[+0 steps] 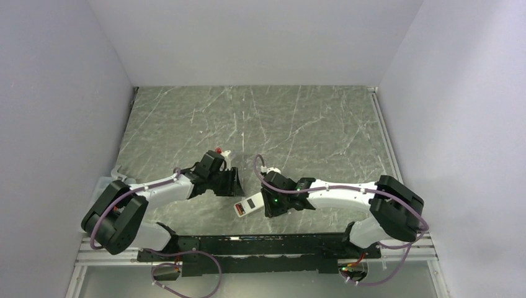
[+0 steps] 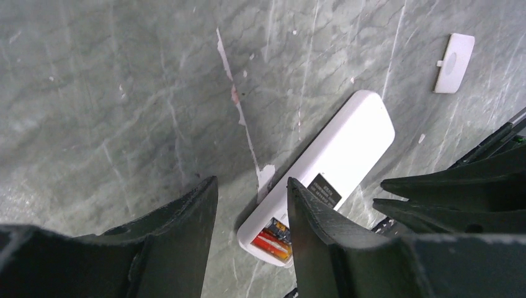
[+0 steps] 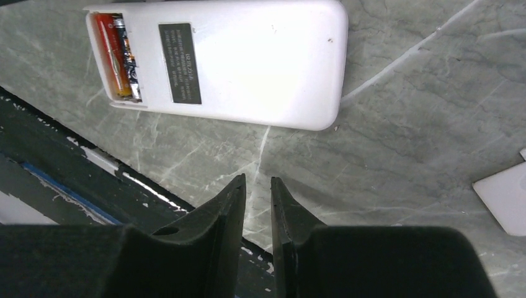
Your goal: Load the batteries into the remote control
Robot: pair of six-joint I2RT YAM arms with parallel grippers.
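Observation:
The remote control [image 3: 248,62] lies on the marble table with its white back up and a dark label [image 3: 180,62] showing. Its battery bay at one end is uncovered. Two batteries [image 3: 119,56] lie in it side by side, one red-orange and one dark. My left gripper [image 2: 251,186] is open above that end, and its right finger [image 2: 316,230] hides part of the bay [image 2: 273,239]. My right gripper [image 3: 255,181] hovers just short of the remote's long side, its jaws a narrow gap apart with nothing between them. From above, both grippers [image 1: 232,180] [image 1: 267,208] flank the remote [image 1: 250,203].
A small flat white oblong plastic piece [image 2: 454,62] lies on the table past the remote's far end, and it also shows at the right edge of the right wrist view [image 3: 505,195]. The black mounting rail [image 1: 260,245] runs along the near table edge. Grey walls close three sides.

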